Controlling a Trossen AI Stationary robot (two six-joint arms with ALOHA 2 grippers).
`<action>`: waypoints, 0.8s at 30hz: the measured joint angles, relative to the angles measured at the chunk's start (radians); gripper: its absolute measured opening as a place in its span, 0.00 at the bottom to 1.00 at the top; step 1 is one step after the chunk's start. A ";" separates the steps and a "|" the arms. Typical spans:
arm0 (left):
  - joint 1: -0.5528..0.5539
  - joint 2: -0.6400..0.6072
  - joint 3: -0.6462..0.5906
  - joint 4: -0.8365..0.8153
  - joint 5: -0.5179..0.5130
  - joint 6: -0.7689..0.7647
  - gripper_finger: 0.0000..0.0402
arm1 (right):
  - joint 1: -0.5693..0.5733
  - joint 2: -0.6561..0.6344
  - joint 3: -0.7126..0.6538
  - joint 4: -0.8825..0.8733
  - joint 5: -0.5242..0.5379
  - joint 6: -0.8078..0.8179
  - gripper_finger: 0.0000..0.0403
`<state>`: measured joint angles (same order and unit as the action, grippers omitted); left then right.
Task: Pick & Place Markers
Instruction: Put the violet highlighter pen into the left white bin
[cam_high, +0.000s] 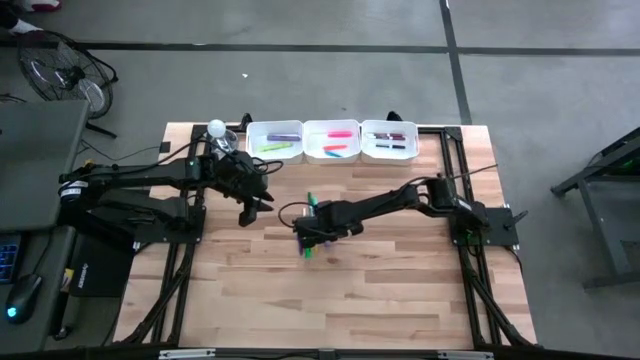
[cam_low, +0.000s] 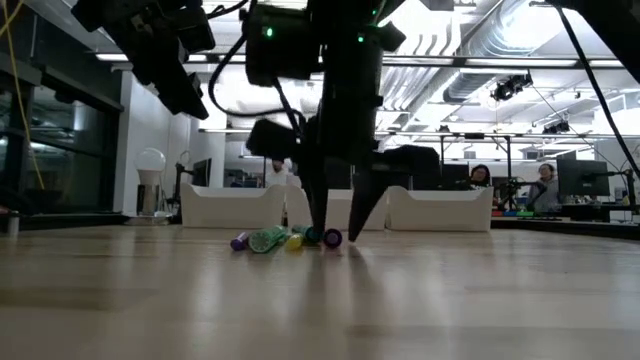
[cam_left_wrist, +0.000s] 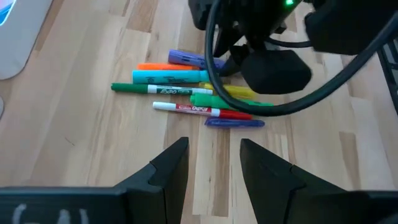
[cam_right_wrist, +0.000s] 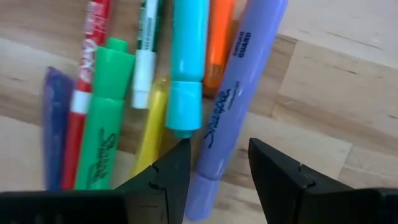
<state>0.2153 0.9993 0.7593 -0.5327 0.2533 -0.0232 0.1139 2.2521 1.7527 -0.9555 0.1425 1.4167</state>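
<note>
Several markers (cam_left_wrist: 193, 93) lie side by side in a small pile on the wooden table, near its middle (cam_high: 311, 203). Among them are purple, teal, orange, yellow, green, red and blue ones. My right gripper (cam_right_wrist: 217, 168) is open and points down over the pile (cam_low: 285, 239). Its fingers stand on either side of the near end of the purple highlighter (cam_right_wrist: 230, 99), which lies flat on the table. My left gripper (cam_left_wrist: 214, 165) is open and empty. It hangs above the table, left of the pile (cam_high: 248, 210).
Three white trays (cam_high: 275, 140) (cam_high: 331, 140) (cam_high: 389, 140) stand in a row at the table's far edge, each with a few markers in it. A white bulb-like object (cam_high: 216, 128) stands at the far left. People sit in the room behind the table (cam_low: 545, 185).
</note>
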 joint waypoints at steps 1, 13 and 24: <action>0.000 0.000 0.000 -0.001 0.000 0.001 0.36 | 0.000 0.006 0.000 -0.007 0.001 0.000 0.38; 0.000 0.000 0.000 -0.027 0.002 0.020 0.36 | -0.005 0.018 0.004 -0.106 0.008 -0.034 0.37; 0.000 0.000 0.000 -0.025 0.007 0.018 0.36 | -0.049 0.019 0.002 -0.091 -0.008 -0.227 0.33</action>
<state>0.2153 0.9993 0.7593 -0.5575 0.2604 -0.0048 0.0651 2.2711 1.7547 -1.0463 0.1340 1.1893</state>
